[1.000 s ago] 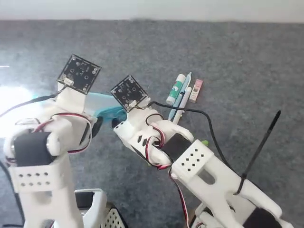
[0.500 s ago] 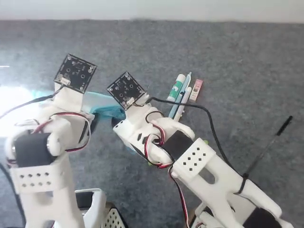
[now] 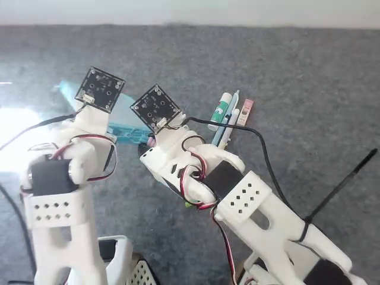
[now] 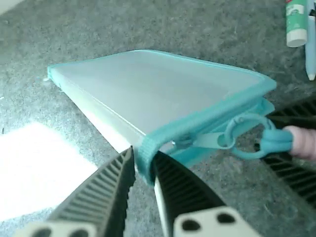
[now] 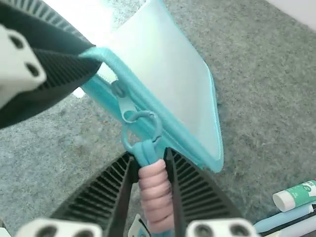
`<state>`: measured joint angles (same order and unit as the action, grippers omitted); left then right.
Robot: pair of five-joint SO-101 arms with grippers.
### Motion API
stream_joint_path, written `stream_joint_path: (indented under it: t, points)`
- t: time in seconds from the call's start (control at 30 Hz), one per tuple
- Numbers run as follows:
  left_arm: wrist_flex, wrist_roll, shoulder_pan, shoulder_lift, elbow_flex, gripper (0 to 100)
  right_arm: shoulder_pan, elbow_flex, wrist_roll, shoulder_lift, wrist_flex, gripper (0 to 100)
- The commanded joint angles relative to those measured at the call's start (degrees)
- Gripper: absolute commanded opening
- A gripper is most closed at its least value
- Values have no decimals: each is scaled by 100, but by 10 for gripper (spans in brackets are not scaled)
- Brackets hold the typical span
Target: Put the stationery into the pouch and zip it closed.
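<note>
Where grey carpet (image 3: pixel 297 71) spreads, left jaws pinch the pouch (image 4: pixel 148 89), right jaws its zip-pull (image 5: pixel 150 190).

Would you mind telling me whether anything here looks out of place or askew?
The pouch is held tilted, with its corner pinched by the left gripper and its pink zipper pull clamped in the right gripper. The glue stick, pens and eraser lie outside it on the table.

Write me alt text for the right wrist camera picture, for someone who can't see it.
The right gripper is shut on the pink zipper pull of a teal translucent pouch, close to the corner that the left gripper pinches. A glue stick and pens lie farther off on the grey table.
</note>
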<state>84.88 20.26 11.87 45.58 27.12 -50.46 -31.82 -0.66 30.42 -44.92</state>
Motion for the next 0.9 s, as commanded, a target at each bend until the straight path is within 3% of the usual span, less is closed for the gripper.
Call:
stream_joint_path:
  t: [0.0,0.57,0.87]
  points:
    - [-237,-369,53,53,-136,9,22,-123,97,40,136,61]
    - [-246,-686,97,53,-259,9,1314,-659,659,92,-180,61]
    - [-1169,-905,70,88,769,9,1666,-633,993,40,-295,61]
